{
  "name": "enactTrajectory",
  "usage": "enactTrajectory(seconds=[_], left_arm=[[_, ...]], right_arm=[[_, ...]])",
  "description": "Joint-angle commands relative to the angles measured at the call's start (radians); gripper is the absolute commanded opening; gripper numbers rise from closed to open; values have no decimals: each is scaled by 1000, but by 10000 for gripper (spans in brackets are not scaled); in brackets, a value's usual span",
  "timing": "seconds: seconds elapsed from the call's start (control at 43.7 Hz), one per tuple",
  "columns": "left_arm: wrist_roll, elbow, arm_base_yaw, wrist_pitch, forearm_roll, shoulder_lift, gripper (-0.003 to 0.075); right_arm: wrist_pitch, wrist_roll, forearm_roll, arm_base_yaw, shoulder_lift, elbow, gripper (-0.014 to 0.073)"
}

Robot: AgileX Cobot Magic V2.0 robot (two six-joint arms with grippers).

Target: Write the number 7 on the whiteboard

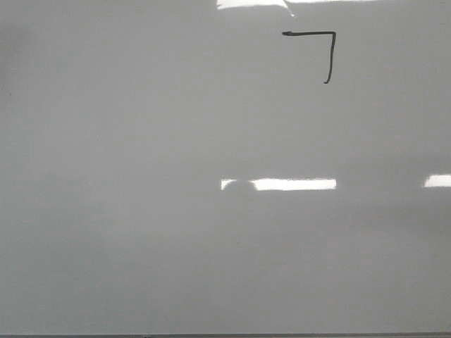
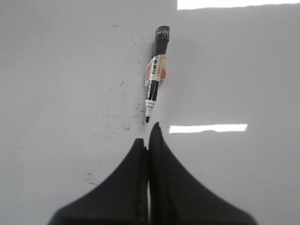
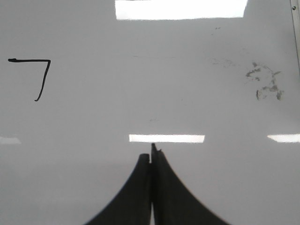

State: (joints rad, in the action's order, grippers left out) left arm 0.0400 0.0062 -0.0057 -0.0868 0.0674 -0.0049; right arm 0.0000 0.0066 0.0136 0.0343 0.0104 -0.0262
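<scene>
A thin black number 7 is drawn near the top right of the whiteboard; in the right wrist view the number 7 also shows on the whiteboard. An uncapped black marker lies flat on the whiteboard in the left wrist view, its tip just ahead of my left gripper. That gripper is shut with nothing in it. My right gripper is shut and holds nothing either. Neither gripper shows in the front view.
Small black ink specks dot the board beside the marker. A smudged grey patch marks the board near its framed edge. Bright rectangular light reflections lie across the surface. The board's dark bottom edge runs along the front.
</scene>
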Motion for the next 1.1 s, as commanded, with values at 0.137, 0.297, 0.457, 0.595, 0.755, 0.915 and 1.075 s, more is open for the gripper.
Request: enactTrajectory(seconds=[0.137,0.297,0.457,0.595,0.755,0.915,1.075], left_arm=[[8,4,-6,87,1,-13,-20],[8,4,-6,87,1,-13,-20],[8,4,-6,87,1,-13,-20],[8,4,-6,87,1,-13,-20],[8,4,-6,87,1,-13,-20],[8,4,-6,87,1,-13,-20],[8,4,-6,87,1,-13,-20]], right_arm=[[-99,-38,33,6,20,4,-67],[-160,-38,33,6,20,4,-67],[-154,-24,33,6,20,4,-67],[-131,24,32,6,20,4,-67],[-127,24,31,6,20,4,-67],[-127,24,31,6,19,4,-67],[-127,24,31,6,19,4,-67]])
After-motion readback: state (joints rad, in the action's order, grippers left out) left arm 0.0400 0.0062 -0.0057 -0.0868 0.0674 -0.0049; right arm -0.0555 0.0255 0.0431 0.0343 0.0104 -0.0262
